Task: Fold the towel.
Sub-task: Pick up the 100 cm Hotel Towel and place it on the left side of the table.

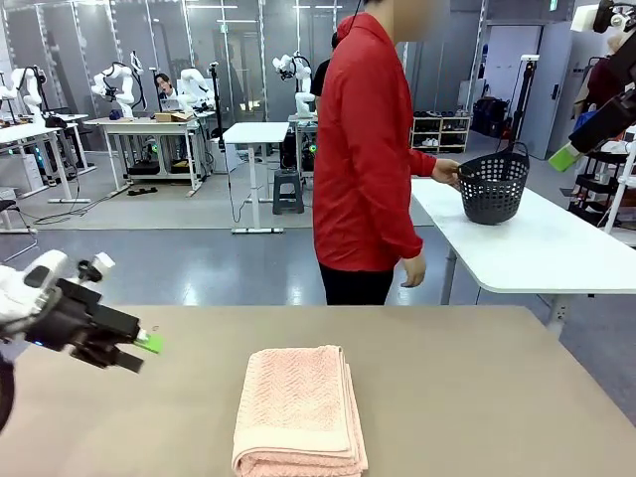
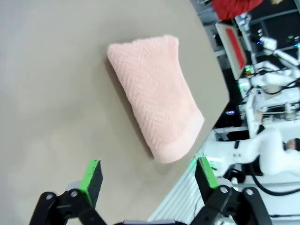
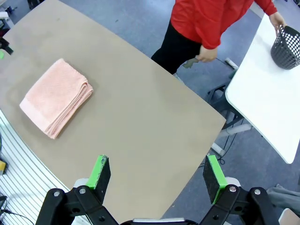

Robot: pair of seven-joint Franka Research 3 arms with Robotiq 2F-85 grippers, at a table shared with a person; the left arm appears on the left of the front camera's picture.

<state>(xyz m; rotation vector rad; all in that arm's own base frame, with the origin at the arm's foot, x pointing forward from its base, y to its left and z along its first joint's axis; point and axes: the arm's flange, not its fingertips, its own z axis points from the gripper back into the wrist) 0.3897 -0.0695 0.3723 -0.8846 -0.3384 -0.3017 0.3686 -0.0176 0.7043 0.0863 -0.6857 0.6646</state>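
Note:
The salmon-pink towel lies folded into a thick rectangle on the brown table, near its front edge and just left of centre. The left wrist view has the towel below and ahead of my left gripper, whose green pads stand wide apart with nothing between them. In the front view my left gripper hovers over the table's left side, well clear of the towel. High above the table, my right gripper is open and empty, with the towel far below.
A person in a red shirt stands at the table's far side, one hand on a black perforated basket on a white side table. The right arm's green pad shows at the upper right.

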